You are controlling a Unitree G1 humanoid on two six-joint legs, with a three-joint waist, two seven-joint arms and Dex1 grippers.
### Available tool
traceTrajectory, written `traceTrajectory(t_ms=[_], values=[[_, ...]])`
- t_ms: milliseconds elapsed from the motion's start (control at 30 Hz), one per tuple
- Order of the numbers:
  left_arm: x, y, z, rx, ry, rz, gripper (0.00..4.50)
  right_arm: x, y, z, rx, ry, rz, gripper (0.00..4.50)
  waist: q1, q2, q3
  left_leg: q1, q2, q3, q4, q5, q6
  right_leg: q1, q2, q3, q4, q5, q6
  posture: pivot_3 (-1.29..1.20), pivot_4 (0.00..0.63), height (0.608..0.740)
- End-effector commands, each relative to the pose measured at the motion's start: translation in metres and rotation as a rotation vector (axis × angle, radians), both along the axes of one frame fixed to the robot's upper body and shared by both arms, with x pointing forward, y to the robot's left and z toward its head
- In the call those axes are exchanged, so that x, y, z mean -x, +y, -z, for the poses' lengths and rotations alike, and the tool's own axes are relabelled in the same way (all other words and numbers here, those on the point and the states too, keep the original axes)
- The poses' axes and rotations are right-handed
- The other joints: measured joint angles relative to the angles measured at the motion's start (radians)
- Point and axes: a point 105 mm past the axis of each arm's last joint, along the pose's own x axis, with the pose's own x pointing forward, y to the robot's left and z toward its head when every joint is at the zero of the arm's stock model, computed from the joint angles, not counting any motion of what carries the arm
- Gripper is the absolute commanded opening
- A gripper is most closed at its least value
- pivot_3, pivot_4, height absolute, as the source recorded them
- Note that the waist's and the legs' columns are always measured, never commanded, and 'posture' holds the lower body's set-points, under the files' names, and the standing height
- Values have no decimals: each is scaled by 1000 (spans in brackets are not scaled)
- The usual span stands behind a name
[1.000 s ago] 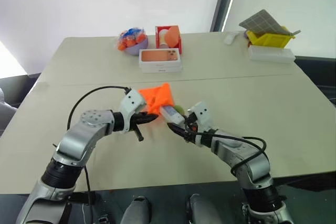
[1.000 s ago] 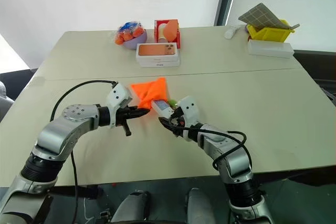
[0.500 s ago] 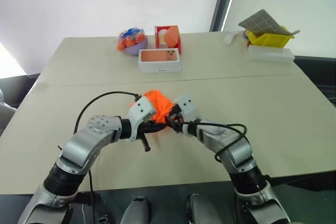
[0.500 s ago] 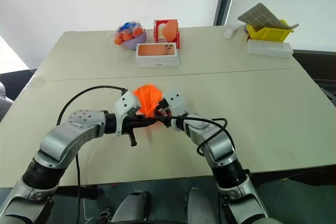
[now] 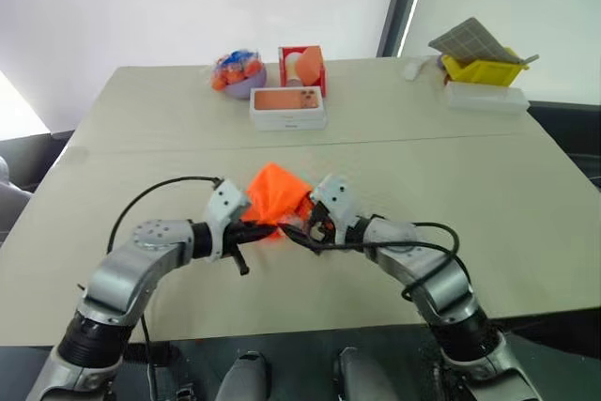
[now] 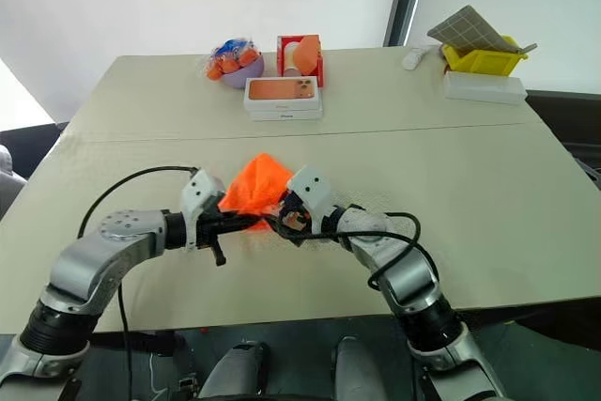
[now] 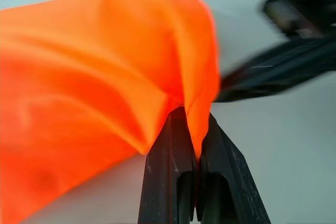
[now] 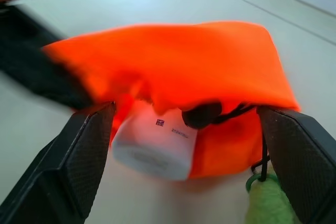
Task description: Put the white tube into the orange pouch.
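The orange pouch (image 5: 275,191) hangs just above the table's near middle, held up by its rim. My left gripper (image 7: 190,125) is shut on that fabric edge. The white tube (image 8: 155,148) sits in the pouch's mouth, with its flat white end sticking out. My right gripper (image 5: 299,230) is open right at the mouth, its fingers (image 8: 79,171) standing wide on either side of the tube without touching it. A black cord (image 8: 210,114) crosses the opening and ends in a green ball (image 8: 265,208) below.
At the table's far side stand a white phone box (image 5: 288,108), a red box (image 5: 301,65) and a purple bowl (image 5: 238,72) of orange items. A yellow bin (image 5: 484,67) and a long white case (image 5: 485,97) sit at the far right.
A second ago my right gripper held the tube beside the pouch. It pushed the tube into the mouth and has now opened, letting go. The pouch has been moved nearer and bunched up.
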Motion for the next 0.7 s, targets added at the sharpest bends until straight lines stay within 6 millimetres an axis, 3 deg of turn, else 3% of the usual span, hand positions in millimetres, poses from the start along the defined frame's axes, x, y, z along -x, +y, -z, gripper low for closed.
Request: traceTrajectory(t_ms=[33,167,367,567,700], values=[[-9,14,-10,53,-38,-70,0,10,-4,-18,-35,-59,-65,4457,0,0,0,0,0,0,0,0,0,0,0,0,0,0,0,0,150,740],[-14,31,-9,77,-29,-129,0,7,-17,-3,59,-60,-55,4457,0,0,0,0,0,0,0,0,0,0,0,0,0,0,0,0,150,740],[-12,28,-12,121,-25,-116,0,-11,-27,24,161,-68,26,4457,1,-1,0,0,0,0,0,0,0,0,0,0,0,0,0,0,150,740],[-8,27,-13,150,-14,-108,0,-22,-31,30,169,-78,84,4457,1,-1,0,0,0,0,0,0,0,0,0,0,0,1,-2,0,150,740],[-7,26,-12,158,-4,-103,0,-12,-27,23,134,-80,21,4457,1,-1,0,0,0,0,0,0,0,0,0,0,0,1,-2,0,150,740]])
